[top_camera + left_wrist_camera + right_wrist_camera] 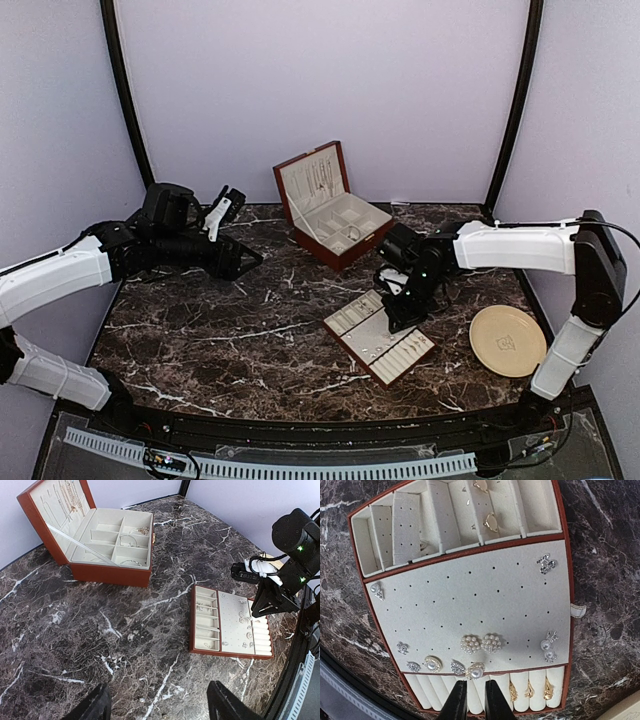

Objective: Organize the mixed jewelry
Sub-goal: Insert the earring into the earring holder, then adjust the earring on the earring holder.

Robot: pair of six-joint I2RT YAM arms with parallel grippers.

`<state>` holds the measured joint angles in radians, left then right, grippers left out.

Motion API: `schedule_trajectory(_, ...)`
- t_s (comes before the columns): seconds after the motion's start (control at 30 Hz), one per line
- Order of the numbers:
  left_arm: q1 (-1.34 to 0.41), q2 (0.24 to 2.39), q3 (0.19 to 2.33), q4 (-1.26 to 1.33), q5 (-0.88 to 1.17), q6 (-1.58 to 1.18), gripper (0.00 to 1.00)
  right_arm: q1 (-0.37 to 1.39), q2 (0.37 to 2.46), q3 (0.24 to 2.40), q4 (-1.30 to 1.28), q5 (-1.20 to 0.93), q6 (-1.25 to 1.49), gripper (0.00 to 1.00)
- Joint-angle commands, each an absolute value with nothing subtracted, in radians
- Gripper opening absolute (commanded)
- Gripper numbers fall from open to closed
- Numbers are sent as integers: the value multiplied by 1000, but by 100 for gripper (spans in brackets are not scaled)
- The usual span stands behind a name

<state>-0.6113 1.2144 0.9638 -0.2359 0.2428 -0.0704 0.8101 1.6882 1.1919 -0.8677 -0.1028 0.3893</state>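
Note:
The mixed jewelry lies on a flat red-brown tray (pixel 568 605) with cream lining: pearl cluster studs (pixel 481 643), small silvery studs (pixel 546 564), gold pieces (pixel 530 690) on the ring rolls, and rings (pixel 490 524) in the slots. My right gripper (pixel 473 681) hovers low over the ring rolls with its jaws a narrow gap apart and nothing between them. A round pearl earring (pixel 475 670) sits just ahead of its tips. In the top view this gripper (pixel 400 318) stands over the tray (pixel 352 318). My left gripper (pixel 160 700) hangs open above bare marble at the left (pixel 245 262). Only white veins show on the marble between its fingers.
An open red-brown jewelry box (pixel 330 205) with cream compartments stands at the back centre, chains hanging in its lid (pixel 60 500) and bracelets in its cells. A round beige plate (pixel 508 340) lies at the right front. Dark marble table with purple walls around.

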Motion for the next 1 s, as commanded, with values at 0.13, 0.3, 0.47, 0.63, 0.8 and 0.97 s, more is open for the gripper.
schedule_trajectory(0.13, -608, 1200, 953, -249, 247, -58, 68, 815, 1675, 1159, -844, -113, 397, 13)
schedule_trajectory(0.3, -608, 1200, 953, -249, 247, -57, 68, 815, 1679, 1149, -829, -125, 399, 13)
schedule_trajectory(0.47, -608, 1198, 953, -248, 247, -56, 68, 815, 1686, 1141, -813, -131, 396, 13)
schedule_trajectory(0.63, -608, 1198, 952, -249, 247, -57, 68, 816, 1701, 1141, -801, -135, 392, 12)
schedule_trajectory(0.8, -607, 1198, 953, -249, 245, -56, 68, 820, 1713, 1136, -795, -148, 389, 12)
schedule_trajectory(0.97, -608, 1198, 952, -248, 246, -55, 68, 825, 1713, 1115, -783, -159, 399, 12)
